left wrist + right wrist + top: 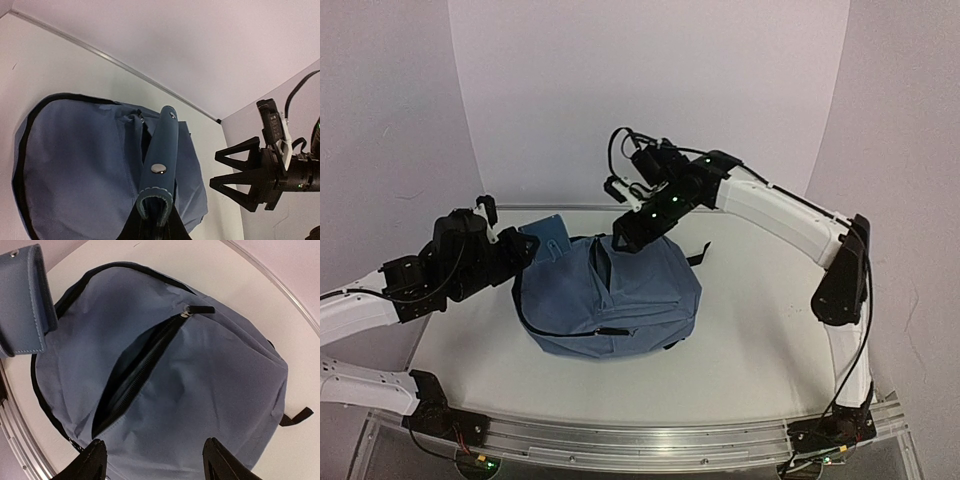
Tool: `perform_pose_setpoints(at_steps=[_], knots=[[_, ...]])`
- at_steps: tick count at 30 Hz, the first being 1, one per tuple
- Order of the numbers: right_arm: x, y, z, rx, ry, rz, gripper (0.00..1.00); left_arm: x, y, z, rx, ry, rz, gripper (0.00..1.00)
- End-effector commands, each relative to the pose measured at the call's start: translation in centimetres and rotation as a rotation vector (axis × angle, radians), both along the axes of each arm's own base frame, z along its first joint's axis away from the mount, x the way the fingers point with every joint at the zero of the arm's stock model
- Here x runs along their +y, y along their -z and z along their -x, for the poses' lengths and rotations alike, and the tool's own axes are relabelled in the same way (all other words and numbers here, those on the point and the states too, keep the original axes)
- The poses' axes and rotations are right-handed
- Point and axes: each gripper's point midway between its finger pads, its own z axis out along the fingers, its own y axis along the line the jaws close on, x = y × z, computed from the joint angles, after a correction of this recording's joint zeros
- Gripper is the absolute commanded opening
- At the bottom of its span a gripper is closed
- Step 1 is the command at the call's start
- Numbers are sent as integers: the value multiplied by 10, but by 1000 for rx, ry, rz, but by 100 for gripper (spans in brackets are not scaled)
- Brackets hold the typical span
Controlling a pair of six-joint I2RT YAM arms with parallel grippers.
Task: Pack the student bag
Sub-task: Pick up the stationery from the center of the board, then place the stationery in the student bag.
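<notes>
The student bag (610,300) lies mid-frame on the table (750,370). The left end effector (525,248) clamps a blue notebook. The right end effector (157,467) hovers above the zip opening (140,375), spread wide and empty. If the soft fabric sags the opening could close, or a finger could snag the zipper teeth.

Left arm (380,290): comes up from the near left corner of the desk (750,360), folds low along the left edge, forearm almost level and aimed at the middle.
Left wrist: held flat, in line with the forearm.
Left pincer (525,248): clamped tight on a blue notebook.
Right arm (780,215): climbs from the near right corner to a bent elbow by the right edge, white forearm slanting up toward the far middle.
Right wrist: tipped downward, green lights glowing.
Right pincer (153,442): jaws spread wide, black fingers (92,460) pointing down, holding nothing.
</notes>
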Motion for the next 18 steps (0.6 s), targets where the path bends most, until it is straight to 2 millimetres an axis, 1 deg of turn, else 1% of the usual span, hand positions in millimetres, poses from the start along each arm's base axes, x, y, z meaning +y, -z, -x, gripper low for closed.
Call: perform_pose_setpoints(at_steps=[1, 3, 6, 7, 11, 15, 16, 18], knots=[[21, -2, -6, -96, 31, 35, 66, 18, 0, 2, 26, -94, 64, 0], [29, 7, -6, -120, 28, 66, 66, 19, 2, 2, 28, -95, 70, 0], [35, 24, -12, -181, 52, 143, 66, 14, 5, 3, 42, -80, 75, 0], [36, 25, -14, -205, 56, 162, 65, 12, 6, 3, 45, -75, 76, 0], [31, 38, -26, -279, 99, 250, 61, 8, 7, 2, 44, -59, 83, 0], [24, 49, -32, -306, 114, 312, 52, 10, 13, 1, 62, -79, 86, 0], [23, 50, -32, -307, 114, 318, 47, 10, 14, 1, 66, -83, 84, 0], [20, 49, -32, -312, 117, 327, 35, 9, 17, 0, 74, -84, 76, 0]])
